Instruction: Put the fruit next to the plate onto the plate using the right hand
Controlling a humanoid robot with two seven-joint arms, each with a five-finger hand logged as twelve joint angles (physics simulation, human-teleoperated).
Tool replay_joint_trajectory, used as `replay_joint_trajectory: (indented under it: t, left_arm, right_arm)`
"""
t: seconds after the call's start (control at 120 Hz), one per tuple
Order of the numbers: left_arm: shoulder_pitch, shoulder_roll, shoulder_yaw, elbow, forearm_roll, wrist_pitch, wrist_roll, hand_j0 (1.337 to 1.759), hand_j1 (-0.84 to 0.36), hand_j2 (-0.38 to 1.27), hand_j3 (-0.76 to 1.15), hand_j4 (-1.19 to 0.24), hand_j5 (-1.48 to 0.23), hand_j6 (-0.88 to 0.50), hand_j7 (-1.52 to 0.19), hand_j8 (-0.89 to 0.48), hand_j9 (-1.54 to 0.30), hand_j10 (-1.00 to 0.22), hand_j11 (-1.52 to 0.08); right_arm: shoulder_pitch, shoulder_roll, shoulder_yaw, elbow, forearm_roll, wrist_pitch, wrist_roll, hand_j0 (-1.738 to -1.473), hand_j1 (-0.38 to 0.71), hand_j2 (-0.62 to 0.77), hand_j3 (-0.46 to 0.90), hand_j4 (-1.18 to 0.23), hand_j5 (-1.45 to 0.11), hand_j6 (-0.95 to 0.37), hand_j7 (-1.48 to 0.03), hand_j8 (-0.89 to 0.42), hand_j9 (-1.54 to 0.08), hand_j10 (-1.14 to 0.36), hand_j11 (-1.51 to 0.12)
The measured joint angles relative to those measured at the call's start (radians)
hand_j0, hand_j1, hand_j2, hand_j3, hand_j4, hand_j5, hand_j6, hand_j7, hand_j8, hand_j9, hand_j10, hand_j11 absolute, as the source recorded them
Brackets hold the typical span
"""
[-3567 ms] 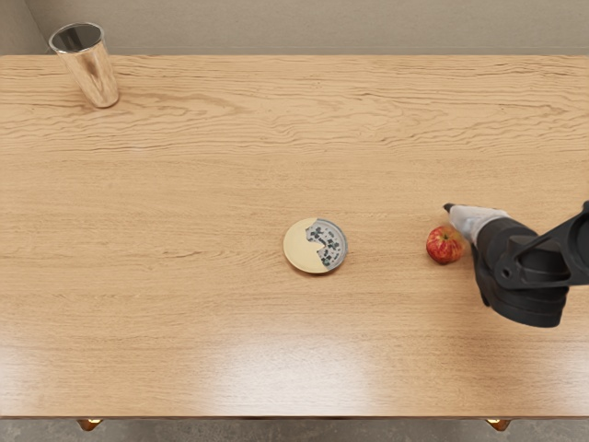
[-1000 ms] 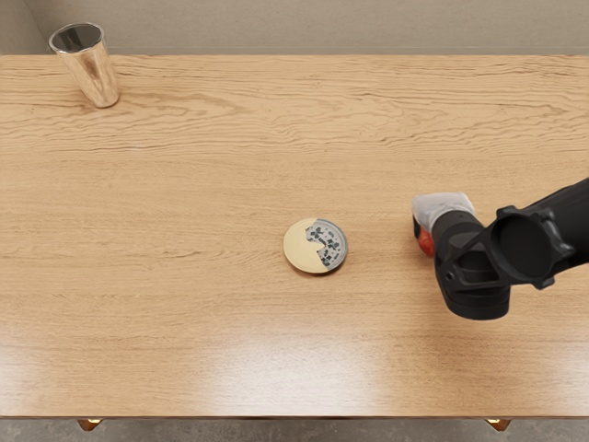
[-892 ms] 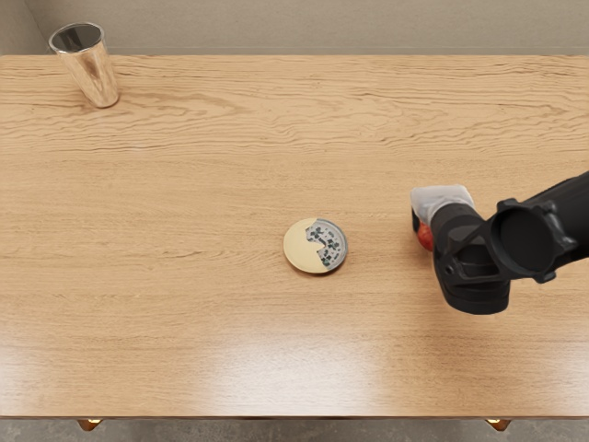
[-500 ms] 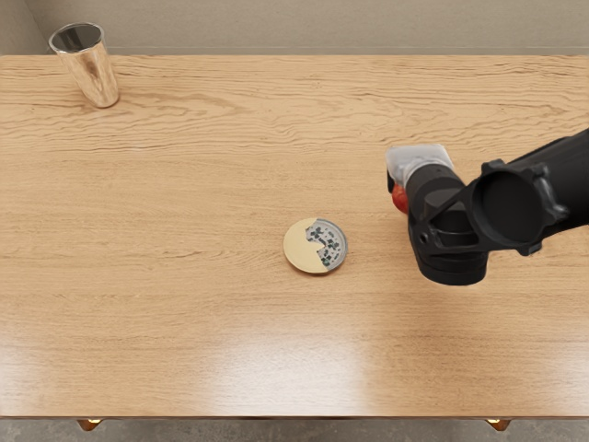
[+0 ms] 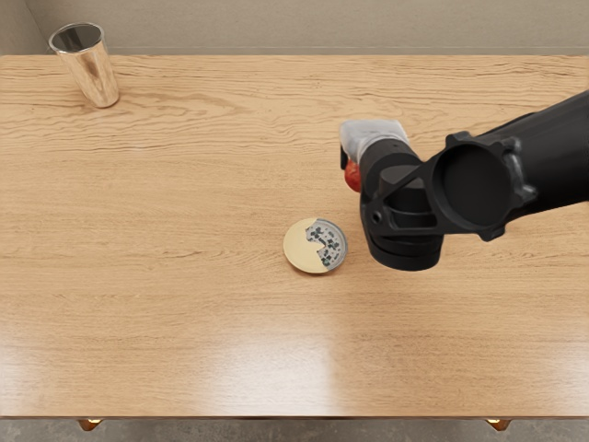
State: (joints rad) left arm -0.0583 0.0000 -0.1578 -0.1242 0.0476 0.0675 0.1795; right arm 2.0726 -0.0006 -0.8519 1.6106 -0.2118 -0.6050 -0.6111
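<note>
In view: one plate point(image 5: 316, 246), one red fruit point(image 5: 352, 178), one metal cup point(image 5: 86, 63), one table point(image 5: 184, 184), one robot hand point(image 5: 373, 145).

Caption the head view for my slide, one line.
Right hand holds the red apple up-right of the small plate, not yet over it; metal cup at the table's far-left corner.

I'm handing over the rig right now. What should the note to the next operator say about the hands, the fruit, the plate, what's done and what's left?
Right hand: shut on the apple, of which only a red sliver shows beneath it.
Left hand: not in view.
Plate: mid-table, no fruit on it. The hand and apple are beyond it and to its right, not over it.
Cup: far left corner, well away from the work.
Done: the apple is grasped.
Left: bring it over the plate, set it down and let go.
</note>
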Motion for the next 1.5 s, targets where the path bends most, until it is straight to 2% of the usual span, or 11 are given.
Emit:
replay_joint_trajectory:
  t: [0.167, 0.475, 0.608, 0.867, 0.992, 1.117, 1.217, 1.275, 1.35, 1.425, 1.5]
  left_arm:
    - [0.000, 0.000, 0.000, 0.000, 0.000, 0.000, 0.000, 1.658, 0.35, 0.00, 0.00, 0.00, 0.00, 0.00, 0.00, 0.00, 0.00, 0.00, 0.00]
    - [0.001, 0.000, 0.000, 0.000, 0.000, 0.000, 0.000, 1.658, 0.35, 0.00, 0.00, 0.00, 0.00, 0.00, 0.00, 0.00, 0.00, 0.00, 0.00]
    - [0.001, 0.000, 0.000, 0.000, 0.000, 0.000, 0.000, 1.658, 0.35, 0.00, 0.00, 0.00, 0.00, 0.00, 0.00, 0.00, 0.00, 0.00, 0.00]
    - [0.002, 0.000, 0.001, 0.000, 0.000, 0.000, 0.000, 1.658, 0.35, 0.00, 0.00, 0.00, 0.00, 0.00, 0.00, 0.00, 0.00, 0.00, 0.00]
    - [0.002, 0.000, 0.001, 0.000, 0.000, 0.000, 0.000, 1.658, 0.35, 0.00, 0.00, 0.00, 0.00, 0.00, 0.00, 0.00, 0.00, 0.00, 0.00]
    - [0.002, 0.000, 0.000, 0.000, 0.000, 0.000, 0.000, 1.658, 0.35, 0.00, 0.00, 0.00, 0.00, 0.00, 0.00, 0.00, 0.00, 0.00, 0.00]
    - [0.002, 0.000, 0.000, 0.000, 0.000, 0.000, 0.000, 1.658, 0.35, 0.00, 0.00, 0.00, 0.00, 0.00, 0.00, 0.00, 0.00, 0.00, 0.00]
    - [0.002, 0.000, 0.000, 0.000, 0.000, 0.000, 0.000, 1.658, 0.35, 0.00, 0.00, 0.00, 0.00, 0.00, 0.00, 0.00, 0.00, 0.00, 0.00]
    - [0.002, 0.000, 0.000, 0.000, 0.000, 0.000, 0.000, 1.658, 0.35, 0.00, 0.00, 0.00, 0.00, 0.00, 0.00, 0.00, 0.00, 0.00, 0.00]
    - [0.002, 0.000, 0.000, 0.000, 0.000, 0.000, 0.000, 1.658, 0.35, 0.00, 0.00, 0.00, 0.00, 0.00, 0.00, 0.00, 0.00, 0.00, 0.00]
    - [0.002, 0.000, 0.000, 0.000, 0.000, 0.000, 0.000, 1.658, 0.35, 0.00, 0.00, 0.00, 0.00, 0.00, 0.00, 0.00, 0.00, 0.00, 0.00]
  right_arm:
    - [-0.038, 0.001, 0.039, -0.029, 0.000, -0.001, 0.000, -1.652, 0.30, 0.34, 0.00, -0.52, -1.09, -0.30, -1.02, -0.35, -1.05, -0.73, -1.07]
    - [-0.152, 0.001, 0.143, -0.075, -0.051, 0.000, 0.000, -1.649, 0.19, 0.12, 0.00, -0.59, -1.08, -0.37, -1.02, -0.41, -1.06, -0.79, -1.06]
    - [-0.194, 0.001, 0.188, -0.085, -0.089, 0.001, 0.000, -1.647, 0.16, 0.08, 0.00, -0.61, -1.11, -0.38, -1.04, -0.41, -1.09, -0.80, -1.09]
    - [-0.284, 0.001, 0.223, -0.088, -0.145, 0.002, 0.000, -1.648, 0.18, 0.15, 0.00, -0.57, -1.16, -0.34, -1.08, -0.38, -1.15, -0.77, -1.15]
    - [-0.282, 0.001, 0.226, -0.083, -0.155, -0.004, 0.000, -1.652, -0.05, 0.08, 0.00, -0.33, -0.65, -0.20, -0.61, -0.22, -0.64, -0.44, -0.64]
    - [-0.294, 0.001, 0.260, -0.084, -0.147, -0.005, 0.000, -1.655, -0.18, 0.04, 0.00, -0.18, -0.35, -0.11, -0.33, -0.12, -0.35, -0.24, -0.35]
    - [-0.379, 0.001, 0.426, -0.106, -0.131, -0.006, 0.000, -1.656, -0.25, 0.03, 0.00, -0.11, -0.22, -0.07, -0.20, -0.07, -0.21, -0.15, -0.21]
    - [-0.507, -0.014, 0.630, -0.131, -0.127, 0.022, 0.000, -1.657, -0.27, 0.02, 0.00, -0.08, -0.16, -0.05, -0.15, -0.06, -0.16, -0.11, -0.16]
    - [-0.684, -0.071, 0.937, -0.158, -0.095, 0.213, 0.000, -1.657, -0.30, 0.01, 0.00, -0.06, -0.11, -0.04, -0.11, -0.04, -0.11, -0.08, -0.11]
    - [-0.802, -0.126, 1.187, -0.220, 0.103, 0.449, 0.000, -1.657, -0.31, 0.01, 0.00, -0.04, -0.08, -0.03, -0.07, -0.03, -0.08, -0.05, -0.08]
    - [-0.882, -0.195, 1.322, -0.287, 0.327, 0.685, 0.000, -1.658, -0.32, 0.01, 0.00, -0.03, -0.05, -0.02, -0.05, -0.02, -0.05, -0.04, -0.05]
